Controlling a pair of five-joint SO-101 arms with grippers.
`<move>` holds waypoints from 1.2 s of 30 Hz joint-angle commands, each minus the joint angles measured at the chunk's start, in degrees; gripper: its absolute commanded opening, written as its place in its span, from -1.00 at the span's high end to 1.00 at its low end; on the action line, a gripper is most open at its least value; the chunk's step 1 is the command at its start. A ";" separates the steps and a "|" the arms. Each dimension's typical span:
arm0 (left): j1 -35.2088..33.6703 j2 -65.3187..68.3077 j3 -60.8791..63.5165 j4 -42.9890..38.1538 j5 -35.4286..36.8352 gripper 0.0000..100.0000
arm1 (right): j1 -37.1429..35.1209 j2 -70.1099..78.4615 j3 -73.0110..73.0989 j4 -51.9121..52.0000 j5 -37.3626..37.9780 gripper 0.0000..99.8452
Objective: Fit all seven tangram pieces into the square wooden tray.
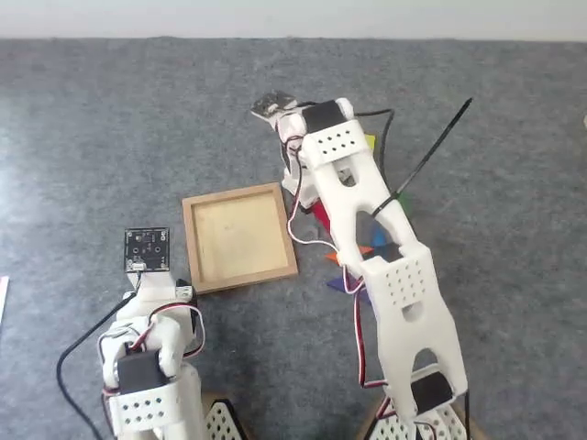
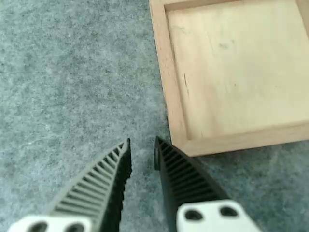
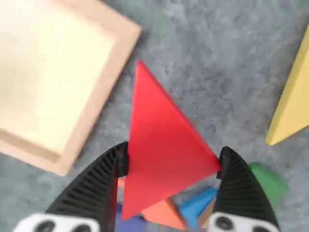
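The square wooden tray (image 1: 229, 193) lies mid-table with nothing in it. My right gripper (image 3: 171, 154) hangs just past the tray's right edge (image 3: 96, 104), shut on a red triangle (image 3: 159, 140) that spans the gap between both fingers. In the high view the red triangle (image 1: 320, 218) peeks out from under the right arm. My left gripper (image 2: 142, 141) sits low by the tray's near left corner (image 2: 169, 96). Its fingers stand a narrow gap apart with only carpet between them.
Other pieces lie right of the tray, partly under the right arm: a yellow one (image 3: 292, 111), green (image 3: 268, 181), blue (image 3: 195, 205) and orange (image 3: 161, 212). A purple piece (image 1: 342, 284) lies nearer the arm bases. Grey carpet covers the table.
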 commanded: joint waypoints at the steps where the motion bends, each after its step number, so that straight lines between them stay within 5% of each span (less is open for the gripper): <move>1: 0.09 -1.05 -0.66 0.18 0.00 0.84 | -5.49 -7.43 -1.14 2.07 -6.68 0.65; 9: 0.09 -1.05 -0.66 0.18 0.00 0.84 | -18.15 -7.25 -1.14 0.04 -33.32 0.65; 14: 0.09 -1.05 -0.66 0.18 0.00 0.84 | -20.09 -4.35 -1.14 -2.77 -41.76 0.65; 36: -0.18 -1.05 -0.66 0.18 0.09 0.84 | -22.20 5.14 -6.33 -12.70 -46.24 0.64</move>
